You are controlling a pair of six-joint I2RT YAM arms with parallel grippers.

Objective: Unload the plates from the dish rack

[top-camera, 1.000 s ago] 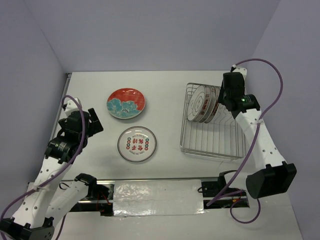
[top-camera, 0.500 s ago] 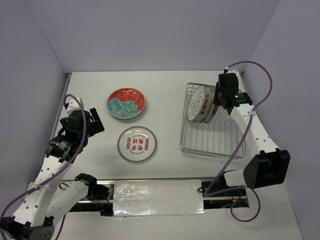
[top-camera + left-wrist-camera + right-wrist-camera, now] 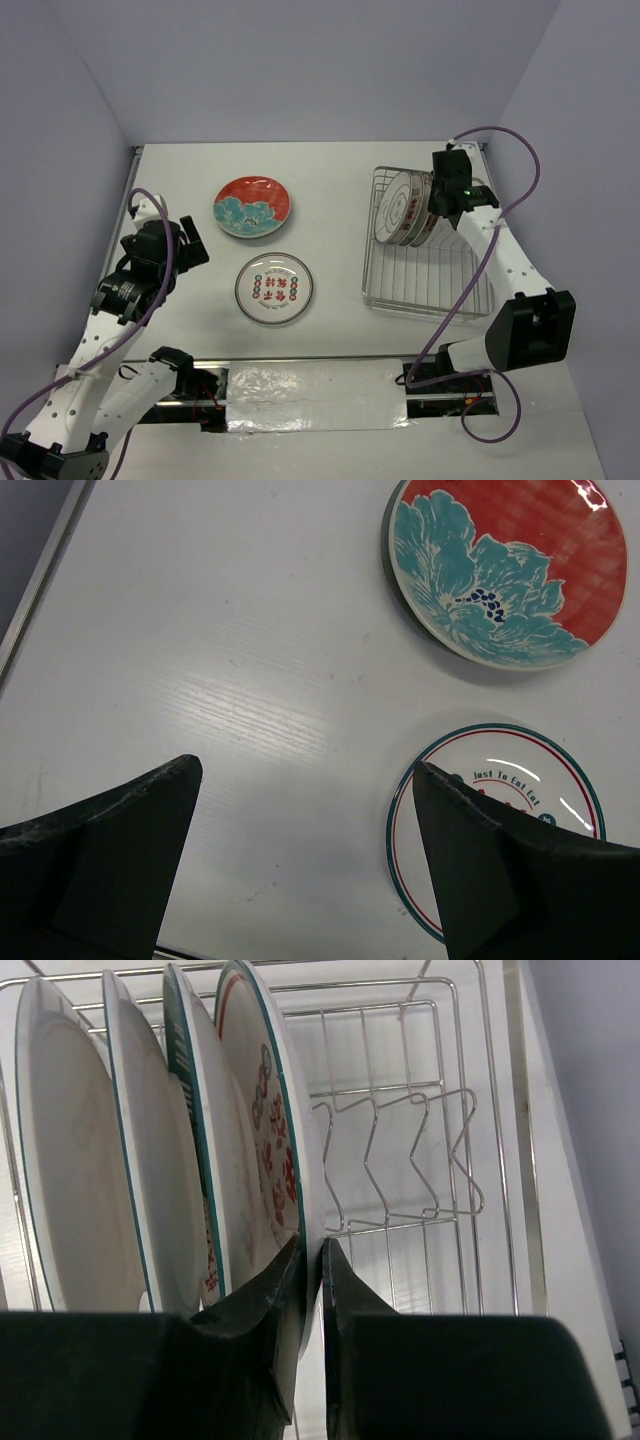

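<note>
The wire dish rack [image 3: 425, 275] stands at the right with several plates [image 3: 400, 207] upright in its far end. In the right wrist view those plates [image 3: 130, 1160] stand edge-on, and my right gripper [image 3: 311, 1250] is shut on the rim of the rightmost one [image 3: 275, 1130], white with red marks. The same gripper [image 3: 436, 205] reaches down at the stack's right side. On the table lie a red plate with teal flowers [image 3: 252, 206] and a white patterned plate [image 3: 273, 287]. My left gripper [image 3: 190, 243] hovers open left of them; its view shows the red plate [image 3: 510, 570] and white plate [image 3: 500, 820].
Bare rack tines [image 3: 400, 1160] fill the rack's right part. A metal rail [image 3: 300, 360] runs along the table's near edge, with walls on three sides.
My right gripper shifted left toward the plate stack and closed on the rightmost plate's rim. The left arm stayed still.
</note>
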